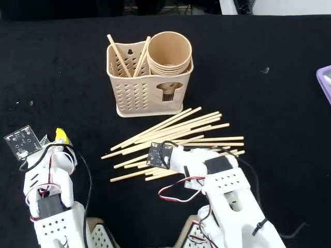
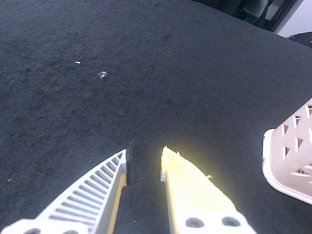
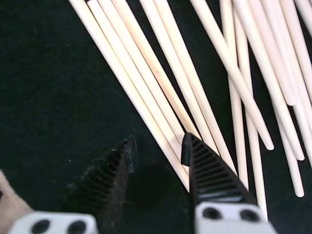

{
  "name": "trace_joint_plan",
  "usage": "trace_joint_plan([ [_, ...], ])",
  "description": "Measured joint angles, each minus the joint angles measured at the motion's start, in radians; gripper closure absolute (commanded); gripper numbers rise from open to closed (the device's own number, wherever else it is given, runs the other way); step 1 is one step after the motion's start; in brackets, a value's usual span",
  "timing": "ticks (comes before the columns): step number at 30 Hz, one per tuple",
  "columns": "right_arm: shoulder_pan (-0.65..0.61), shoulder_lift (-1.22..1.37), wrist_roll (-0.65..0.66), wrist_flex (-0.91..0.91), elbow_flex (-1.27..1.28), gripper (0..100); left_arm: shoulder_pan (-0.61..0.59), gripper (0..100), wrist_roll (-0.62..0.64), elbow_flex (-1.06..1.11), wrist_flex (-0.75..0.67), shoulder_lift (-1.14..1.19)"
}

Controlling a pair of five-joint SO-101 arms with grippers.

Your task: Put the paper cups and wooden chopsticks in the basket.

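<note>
High view: basket [image 1: 147, 90], beige, slotted, two compartments, stands toward the far edge of the desk [image 1: 279, 155], about midway along it. Paper cups [image 1: 169, 51], one nested stack, sit upright in its right compartment. Stowed chopsticks [image 1: 124, 56], two, lean in the left compartment. Loose chopsticks [image 1: 178, 135], a fanned pile, lie flat on the desk just on the near side of the basket. Right arm [image 1: 222, 181] hangs over the pile's near edge. Left arm [image 1: 49, 178] is by the near-left corner, well apart from the pile. Purple object [image 1: 325, 80], cut off at the right edge.

Left wrist view: left gripper [image 2: 145, 152], one white and one yellow finger, a narrow gap between them, nothing held, low over bare desk, with a corner of the basket off to one side.

Right wrist view: right gripper [image 3: 158, 141], black fingers moderately apart and not yet closed, low over the outermost sticks of the pile; one stick end lies between the jaws, and one finger overlaps its neighbours.

Step in hand, as judged: picking from the pile's edge. Recommended: bracket only the outermost stick or two and close squarely across the shaft, since round sticks probably roll. Then lift clear of the neighbours, tip upright and release into the left compartment.
</note>
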Motion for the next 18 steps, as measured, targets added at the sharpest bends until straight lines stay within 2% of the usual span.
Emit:
trace_joint_plan([
  [7, 0.048, 0.0, -0.009, -0.092, 0.057, 83.7, 0.0, 87, 0.0, 0.0, 0.0, 0.0],
  [18, 0.051, 0.071, 0.0, -0.118, 0.049, 83.7, 0.0, 87, 0.0, 0.0, 0.0, 0.0],
])
